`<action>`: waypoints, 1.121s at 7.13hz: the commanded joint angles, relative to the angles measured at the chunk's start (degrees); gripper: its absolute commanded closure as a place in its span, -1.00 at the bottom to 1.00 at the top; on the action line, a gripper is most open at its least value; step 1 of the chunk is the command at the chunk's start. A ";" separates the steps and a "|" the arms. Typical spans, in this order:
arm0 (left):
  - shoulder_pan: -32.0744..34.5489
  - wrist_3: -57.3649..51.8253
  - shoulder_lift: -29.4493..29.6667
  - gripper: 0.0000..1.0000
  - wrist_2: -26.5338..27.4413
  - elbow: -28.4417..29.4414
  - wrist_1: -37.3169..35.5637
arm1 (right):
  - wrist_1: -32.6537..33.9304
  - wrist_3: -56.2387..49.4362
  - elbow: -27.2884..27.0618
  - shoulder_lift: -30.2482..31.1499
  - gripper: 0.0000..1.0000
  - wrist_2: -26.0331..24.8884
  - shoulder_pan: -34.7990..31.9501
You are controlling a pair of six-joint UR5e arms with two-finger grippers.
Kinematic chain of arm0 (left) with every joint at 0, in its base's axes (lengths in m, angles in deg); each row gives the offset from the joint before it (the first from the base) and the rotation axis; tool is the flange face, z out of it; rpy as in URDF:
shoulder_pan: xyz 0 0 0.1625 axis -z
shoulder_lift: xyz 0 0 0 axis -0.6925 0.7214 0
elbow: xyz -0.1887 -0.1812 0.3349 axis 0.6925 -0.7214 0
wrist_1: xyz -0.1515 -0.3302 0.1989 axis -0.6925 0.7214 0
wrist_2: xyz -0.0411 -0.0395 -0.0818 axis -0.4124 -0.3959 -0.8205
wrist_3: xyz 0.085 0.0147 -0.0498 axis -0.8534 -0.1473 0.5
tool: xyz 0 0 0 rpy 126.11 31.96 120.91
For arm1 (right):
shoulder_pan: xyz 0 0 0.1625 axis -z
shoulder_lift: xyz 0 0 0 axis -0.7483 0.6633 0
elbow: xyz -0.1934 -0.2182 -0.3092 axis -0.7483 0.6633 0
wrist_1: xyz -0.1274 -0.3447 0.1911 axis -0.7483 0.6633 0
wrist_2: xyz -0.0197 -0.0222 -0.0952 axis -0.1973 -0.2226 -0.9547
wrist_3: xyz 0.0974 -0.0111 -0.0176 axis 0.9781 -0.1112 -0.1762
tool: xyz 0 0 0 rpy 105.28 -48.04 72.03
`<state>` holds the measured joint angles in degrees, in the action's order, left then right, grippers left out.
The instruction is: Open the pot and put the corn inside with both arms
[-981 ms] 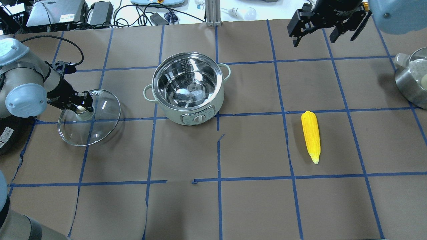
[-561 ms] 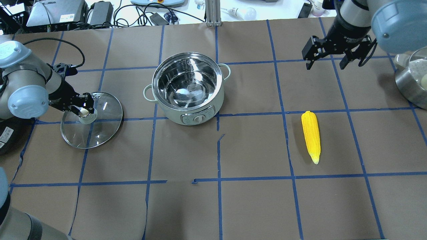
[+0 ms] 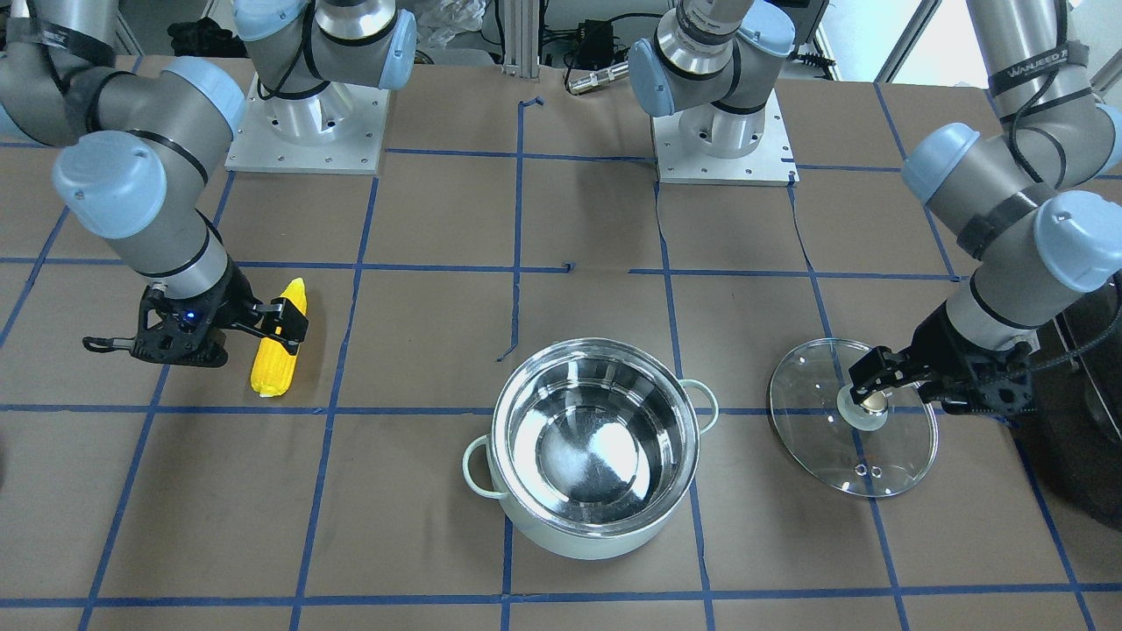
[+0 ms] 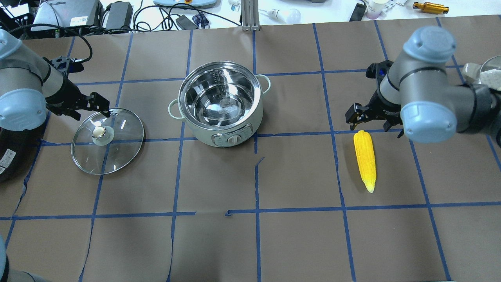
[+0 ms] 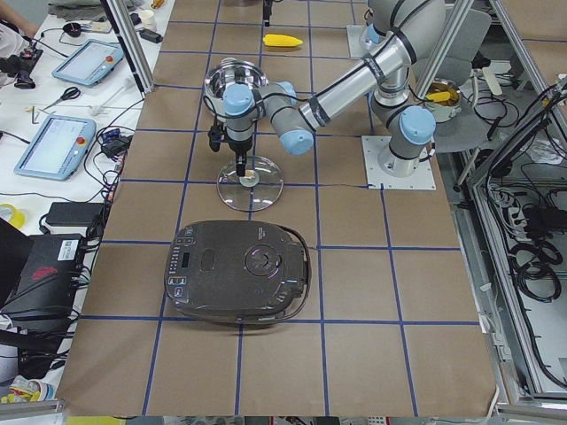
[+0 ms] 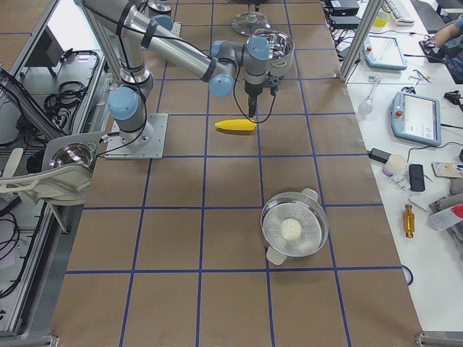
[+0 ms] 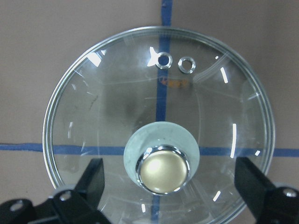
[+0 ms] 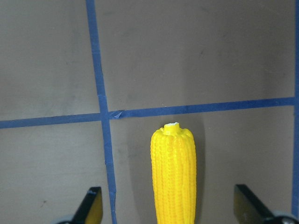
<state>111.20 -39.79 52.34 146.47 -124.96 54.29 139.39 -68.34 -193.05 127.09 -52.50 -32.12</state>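
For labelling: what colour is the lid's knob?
Knob is pale metallic gold; clearest in left wrist view.

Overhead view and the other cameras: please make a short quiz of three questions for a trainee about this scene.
1. True or false: the pot is open and empty.
2. Where is the corn? A) inside the pot B) on the table, below the right tool C) held in the air
3. Which tool hangs over the lid, and is it open or shut?
Key: 1 true; 2 B; 3 the left tool, open.
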 commanded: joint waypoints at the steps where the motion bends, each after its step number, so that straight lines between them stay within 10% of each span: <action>1: 8.51 5.35 -7.63 -1.00 -0.39 8.53 15.99 | 11.49 -0.27 -8.46 -2.78 -0.99 -0.56 0.06; 3: 18.27 19.48 -8.10 -1.00 2.16 24.70 33.97 | 13.27 -0.35 -8.65 -5.17 -0.71 -0.47 0.24; 5: 23.14 23.49 -11.25 -1.00 2.69 26.00 35.18 | 13.18 -0.53 -8.39 -5.17 0.59 -0.65 0.24; 6: 23.24 23.41 -11.53 -1.00 2.17 25.04 35.18 | 13.27 -0.53 -8.30 -5.17 0.90 -0.74 0.32; 8: 22.29 18.70 -12.06 -1.00 4.35 22.24 34.57 | 12.75 -0.53 -8.30 -4.47 1.00 -0.83 1.03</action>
<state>134.05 -18.01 40.67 149.57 -100.84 89.19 152.48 -68.87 -201.38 122.21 -53.27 -31.38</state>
